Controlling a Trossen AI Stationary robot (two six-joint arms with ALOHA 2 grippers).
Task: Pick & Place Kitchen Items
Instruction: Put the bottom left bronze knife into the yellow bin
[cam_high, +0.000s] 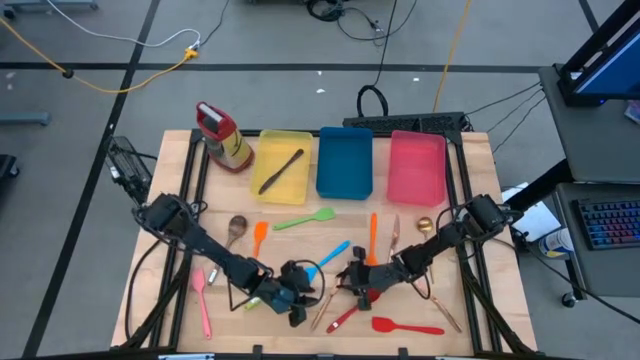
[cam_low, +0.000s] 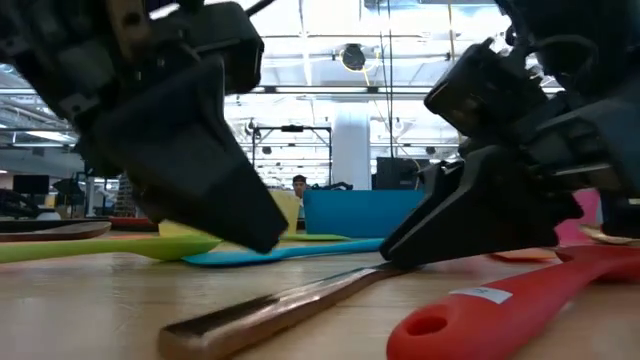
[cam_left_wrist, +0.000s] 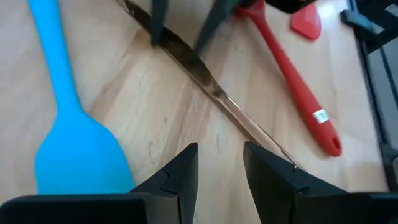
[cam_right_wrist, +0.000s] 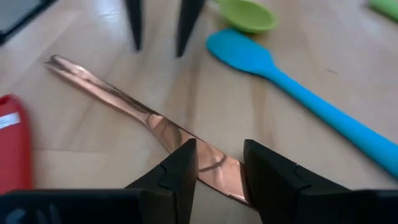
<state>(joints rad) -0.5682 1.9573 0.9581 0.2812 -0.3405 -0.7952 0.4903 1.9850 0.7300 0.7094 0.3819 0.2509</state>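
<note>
A wooden surface (cam_high: 160, 290) is seen in a large workshop, with a yellow tray (cam_high: 284, 163), a blue tray (cam_high: 345, 162) and a pink tray (cam_high: 416, 167) lined along its far edge. Only one dark utensil (cam_high: 281, 171) is seen placed, in the yellow tray; the other two trays appear empty, so most of the sorting is judged undone. The remaining kitchen items (cam_high: 300, 262) are scattered across the middle and near part of the surface. A copper-coloured metal utensil (cam_right_wrist: 149, 121) lies flat between the two hands. The left hand (cam_left_wrist: 219, 168) and the right hand (cam_right_wrist: 219, 163) are lowered at opposite ends of it, the left with fingers narrowly parted and nothing held, the right with fingers closed on the blade end.
</note>
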